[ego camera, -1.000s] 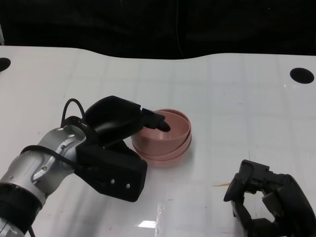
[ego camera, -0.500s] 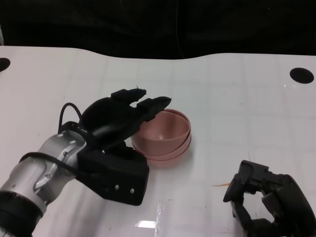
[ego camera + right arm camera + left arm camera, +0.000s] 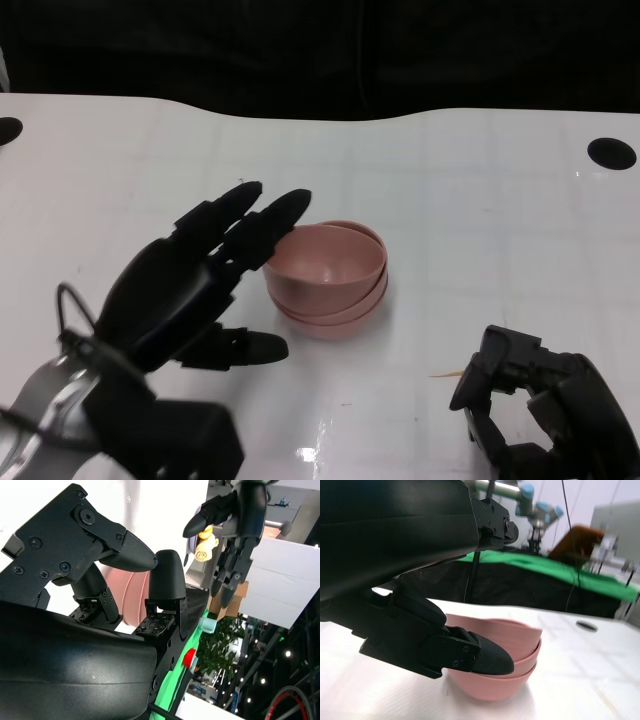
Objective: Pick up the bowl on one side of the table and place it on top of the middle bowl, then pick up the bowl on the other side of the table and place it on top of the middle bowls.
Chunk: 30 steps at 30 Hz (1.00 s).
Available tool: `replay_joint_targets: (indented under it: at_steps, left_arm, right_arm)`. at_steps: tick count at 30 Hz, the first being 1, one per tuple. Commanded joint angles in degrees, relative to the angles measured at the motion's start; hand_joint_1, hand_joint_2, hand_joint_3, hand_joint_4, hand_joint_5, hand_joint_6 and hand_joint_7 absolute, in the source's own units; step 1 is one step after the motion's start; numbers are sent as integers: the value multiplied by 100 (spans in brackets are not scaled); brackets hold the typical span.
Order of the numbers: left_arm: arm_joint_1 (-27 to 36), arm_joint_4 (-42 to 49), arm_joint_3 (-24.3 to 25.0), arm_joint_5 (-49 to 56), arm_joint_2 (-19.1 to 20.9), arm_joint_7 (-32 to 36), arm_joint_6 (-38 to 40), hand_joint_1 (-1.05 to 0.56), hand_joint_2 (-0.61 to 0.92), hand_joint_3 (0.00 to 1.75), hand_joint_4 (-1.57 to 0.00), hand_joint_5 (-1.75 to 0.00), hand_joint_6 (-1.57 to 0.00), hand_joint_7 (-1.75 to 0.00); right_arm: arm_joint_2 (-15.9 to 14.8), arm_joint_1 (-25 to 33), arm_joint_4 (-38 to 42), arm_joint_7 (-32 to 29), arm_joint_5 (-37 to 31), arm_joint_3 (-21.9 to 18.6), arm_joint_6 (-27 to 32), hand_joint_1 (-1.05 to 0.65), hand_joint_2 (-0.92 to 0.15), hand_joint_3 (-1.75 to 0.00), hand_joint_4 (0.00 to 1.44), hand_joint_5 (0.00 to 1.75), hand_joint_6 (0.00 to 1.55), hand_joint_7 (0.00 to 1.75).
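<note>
Three pink bowls (image 3: 328, 275) sit nested in one stack at the middle of the white table (image 3: 470, 210). The left wrist view shows the same stack of pink bowls (image 3: 505, 657) from the side. My left hand (image 3: 195, 280) hovers just left of the stack, fingers spread and stretched toward its rim, holding nothing. My right hand (image 3: 535, 405) lies near the front right edge with its fingers curled in and nothing in them. In the right wrist view a strip of the pink stack (image 3: 132, 597) shows between the right hand's fingers (image 3: 167, 575).
Two black round holes are set in the table, one at the far right (image 3: 611, 152) and one at the far left edge (image 3: 8, 129). A dark curtain lies behind the table's back edge.
My left hand has let go of the top bowl, opened its fingers and risen. The bowl stays on the stack. The right hand has not moved.
</note>
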Motion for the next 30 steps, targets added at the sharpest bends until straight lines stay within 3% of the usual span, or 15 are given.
replay_joint_targets:
  at_steps: [1, 5, 6, 8, 19, 20, 21, 23, 24, 25, 30]
  left_arm:
    - [302, -168, 208, -211, -13, 148, -195, -63, 92, 22, -11, -7, -12, -6]
    - [1007, -249, 511, -881, -178, 363, -975, -52, 92, 25, -28, -21, -25, -12]
    - [1099, -239, 550, -1000, -234, 364, -1093, -51, 92, 27, -23, -46, -31, -11]
    - [1171, -216, 612, -1096, -299, 322, -1222, -50, 92, 28, -16, -69, -34, -10]
    - [1190, -181, 766, -1078, -429, 166, -1333, -50, 92, 28, -12, -79, -36, -9]
    - [1629, -319, 539, -2176, -632, -108, -1483, -50, 92, 28, -12, -79, -36, -9]
    - [1960, -425, 373, -3017, -786, -333, -1592, -36, 92, 27, -34, -97, -60, -25]
    - [2401, -611, 149, -4448, -1204, -759, -1384, -29, 91, 24, -54, -111, -76, -44]
    - [2442, -634, 146, -4696, -1310, -880, -1255, -27, 92, 21, -61, -117, -74, -69]
    - [2471, -652, 158, -4865, -1377, -989, -1173, -27, 92, 21, -63, -121, -72, -82]
    - [2598, -765, 362, -5501, -1625, -1523, -689, -27, 92, 23, -69, -130, -71, -104]
  right_arm:
    - [-23, 9, 10, 10, 53, -36, -13, -22, -39, -135, 88, 175, 83, 145]
    - [28, -4, 105, 29, 110, -26, -66, -21, -40, -133, 89, 172, 84, 141]
    - [34, -1, 112, 37, 122, -22, -77, -21, -40, -132, 89, 171, 85, 138]
    - [39, 1, 116, 46, 130, -21, -86, -21, -40, -132, 89, 171, 86, 136]
    - [45, -3, 126, 58, 132, -28, -95, -21, -40, -132, 89, 170, 87, 134]
    - [56, -1, 81, 38, 105, -16, -78, -21, -40, -132, 89, 170, 87, 134]
    - [63, -1, 47, 22, 85, -6, -64, -19, -43, -129, 90, 165, 84, 130]
    - [57, -17, 62, 17, 51, 2, -141, -18, -46, -122, 90, 157, 84, 125]
    - [52, -24, 78, 23, 51, 2, -184, -18, -49, -117, 90, 152, 84, 120]
    - [48, -28, 86, 26, 52, 4, -209, -18, -50, -115, 90, 149, 84, 118]
    - [65, -16, 66, 6, 71, 9, -204, -17, -51, -112, 88, 145, 84, 115]
